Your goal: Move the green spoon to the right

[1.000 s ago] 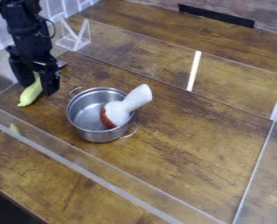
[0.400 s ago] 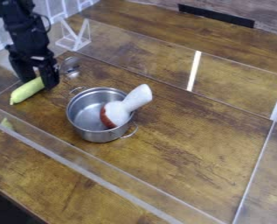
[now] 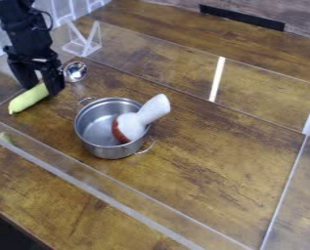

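Observation:
The green spoon lies at the far left of the wooden table, its yellow-green handle [image 3: 26, 98] pointing toward the front left and its small silver bowl [image 3: 75, 70] toward the back right. My black gripper [image 3: 37, 82] points straight down over the spoon's middle, open, with a finger on each side of it. Whether the fingers touch the spoon cannot be told. The stretch of spoon under the gripper is hidden.
A small steel pot [image 3: 111, 127] stands right of the spoon, with a thick white utensil [image 3: 147, 112] with a red-brown end leaning in it. Clear acrylic walls [image 3: 66, 166] fence the table. A clear acrylic stand [image 3: 79, 39] sits at the back left.
The spoon's silver bowl, hidden behind the gripper a second ago, now shows to its right, and the handle lies a little further left. The gripper has barely shifted and stays open.

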